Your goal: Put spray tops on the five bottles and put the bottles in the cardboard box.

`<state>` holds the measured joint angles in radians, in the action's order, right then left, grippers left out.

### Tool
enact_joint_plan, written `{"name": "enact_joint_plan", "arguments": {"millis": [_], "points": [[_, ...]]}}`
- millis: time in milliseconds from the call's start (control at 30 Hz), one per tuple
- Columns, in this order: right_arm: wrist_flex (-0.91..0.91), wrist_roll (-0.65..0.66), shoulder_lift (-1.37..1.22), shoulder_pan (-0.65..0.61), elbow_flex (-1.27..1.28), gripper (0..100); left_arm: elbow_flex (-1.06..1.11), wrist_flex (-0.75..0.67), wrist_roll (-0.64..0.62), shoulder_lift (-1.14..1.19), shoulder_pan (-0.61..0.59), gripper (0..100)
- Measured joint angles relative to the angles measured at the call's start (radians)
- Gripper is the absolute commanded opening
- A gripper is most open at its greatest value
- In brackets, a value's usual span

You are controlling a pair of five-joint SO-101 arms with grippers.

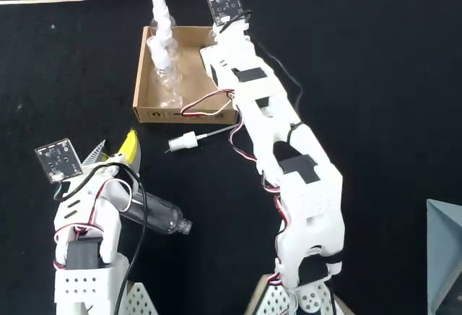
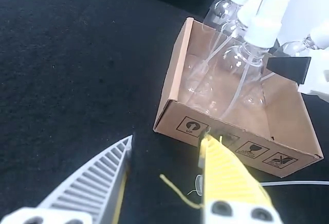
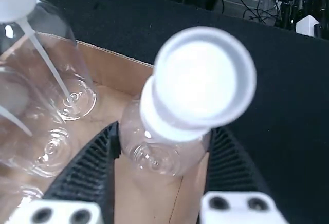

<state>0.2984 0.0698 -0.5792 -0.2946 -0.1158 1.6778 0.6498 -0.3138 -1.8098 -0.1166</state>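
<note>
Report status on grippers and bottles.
Right gripper opening around capped bottle in cardboard box. Left gripper open. Uncapped bottle, spray top loose on table.

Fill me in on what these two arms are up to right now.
The right arm reaches into the cardboard box, its jaws opening around a bottle that already has its spray top. Other topped bottles stand in the box beside it. One bare bottle lies on the table by the left arm, whose jaws are open and empty. A loose spray top lies on the table in front of the box.
</note>
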Motion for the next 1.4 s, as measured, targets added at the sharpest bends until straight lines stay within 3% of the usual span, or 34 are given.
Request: {"name": "enact_joint_plan", "arguments": {"millis": [233,1400], "points": [[0.0,-0.002,0.0,0.0,0.0,25.9,0.0,0.0,0.0,0.0,0.0,19],[0.178,-0.002,0.029,-0.002,0.0,25.9,0.0,0.0,0.0,0.0,0.0,19]]}}
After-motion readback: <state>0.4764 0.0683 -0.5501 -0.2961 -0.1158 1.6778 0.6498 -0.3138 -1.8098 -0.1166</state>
